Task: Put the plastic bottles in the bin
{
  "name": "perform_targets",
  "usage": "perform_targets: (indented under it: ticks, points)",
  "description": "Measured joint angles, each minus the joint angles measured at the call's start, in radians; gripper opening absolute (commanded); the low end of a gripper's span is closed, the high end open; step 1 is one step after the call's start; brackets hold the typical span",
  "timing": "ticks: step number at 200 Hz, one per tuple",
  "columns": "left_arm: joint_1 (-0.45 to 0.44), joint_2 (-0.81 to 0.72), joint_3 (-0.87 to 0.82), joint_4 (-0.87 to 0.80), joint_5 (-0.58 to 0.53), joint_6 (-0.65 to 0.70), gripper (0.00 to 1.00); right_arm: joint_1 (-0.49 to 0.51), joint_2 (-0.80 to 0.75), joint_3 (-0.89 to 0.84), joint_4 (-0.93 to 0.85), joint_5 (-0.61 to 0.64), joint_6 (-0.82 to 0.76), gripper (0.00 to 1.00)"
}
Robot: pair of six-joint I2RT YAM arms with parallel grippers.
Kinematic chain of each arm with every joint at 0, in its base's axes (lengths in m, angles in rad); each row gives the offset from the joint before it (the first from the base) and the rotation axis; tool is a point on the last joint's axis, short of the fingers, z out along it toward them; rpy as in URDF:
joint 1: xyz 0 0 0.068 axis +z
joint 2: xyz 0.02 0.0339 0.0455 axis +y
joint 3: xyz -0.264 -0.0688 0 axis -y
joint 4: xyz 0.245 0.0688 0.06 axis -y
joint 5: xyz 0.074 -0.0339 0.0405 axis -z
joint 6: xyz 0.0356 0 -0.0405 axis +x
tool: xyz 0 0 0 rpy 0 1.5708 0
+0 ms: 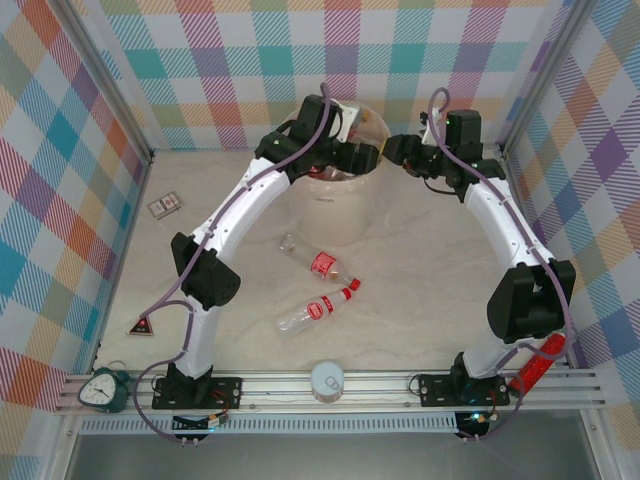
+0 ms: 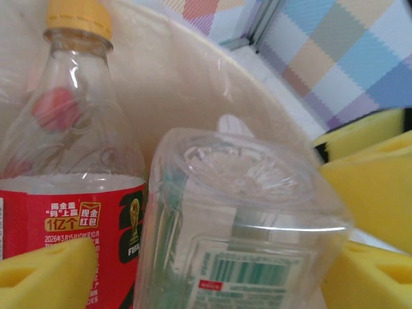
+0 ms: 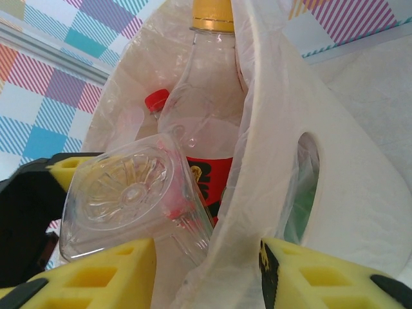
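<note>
The cream bin (image 1: 335,195) stands at the back of the table. My left gripper (image 1: 345,155) is over its mouth. In the left wrist view a clear bottle (image 2: 244,212) points base-up between the yellow pads (image 2: 45,277), with a gap on its left side, so the left gripper (image 2: 219,277) is open. Beside it a red-labelled, yellow-capped bottle (image 2: 71,212) stands in the bin. My right gripper (image 3: 209,277) straddles the bin's wall (image 3: 347,167) and its liner, part open. Two red-labelled bottles (image 1: 318,262) (image 1: 318,308) lie on the table.
A round white-lidded jar (image 1: 328,380) sits at the near edge between the arm bases. A small clock (image 1: 100,388) is at the near left, a card (image 1: 165,206) at the far left and a red object (image 1: 535,365) by the right base. Checked walls enclose the table.
</note>
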Motion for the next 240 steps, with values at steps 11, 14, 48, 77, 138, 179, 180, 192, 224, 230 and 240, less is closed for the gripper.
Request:
perform_targets:
  ticks: [11, 14, 48, 77, 138, 179, 180, 192, 224, 230, 240]
  points:
    - [0.005, -0.028, -0.035, 0.043, 0.005, -0.019, 0.76, 0.000, 0.000, 0.001, -0.004, 0.000, 0.000, 0.46]
    - [0.005, -0.036, -0.045, 0.054, 0.008, -0.030, 0.75, 0.000, 0.000, 0.001, -0.005, 0.000, 0.000, 0.46]
    - [0.021, -0.089, -0.102, 0.151, 0.016, -0.087, 0.64, 0.000, 0.000, 0.001, -0.008, 0.000, 0.000, 0.45]
    - [0.025, -0.086, -0.102, 0.162, 0.016, -0.107, 0.59, 0.000, 0.000, 0.001, -0.008, 0.000, 0.000, 0.45]
    - [0.025, -0.060, -0.137, 0.151, 0.018, -0.126, 0.53, 0.000, 0.000, 0.001, -0.008, -0.001, 0.000, 0.44]
    - [0.025, -0.056, -0.148, 0.128, 0.004, -0.125, 0.53, 0.000, 0.000, 0.001, -0.009, -0.001, 0.000, 0.43]
    - [0.025, -0.056, -0.148, 0.128, 0.004, -0.125, 0.53, 0.000, 0.000, 0.001, -0.009, -0.001, 0.000, 0.43]
    - [0.025, -0.056, -0.148, 0.128, 0.000, -0.125, 0.55, 0.000, 0.000, 0.005, -0.013, -0.001, 0.000, 0.43]
    - [0.029, -0.062, -0.148, 0.121, -0.011, -0.122, 0.64, 0.000, 0.000, 0.054, -0.043, 0.000, -0.004, 0.49]
    - [0.032, -0.068, -0.148, 0.115, -0.014, -0.119, 0.65, 0.000, 0.000, 0.067, -0.048, 0.000, -0.006, 0.51]
    - [0.037, -0.080, -0.148, 0.100, -0.021, -0.116, 0.68, 0.000, 0.000, 0.090, -0.056, 0.000, -0.017, 0.54]
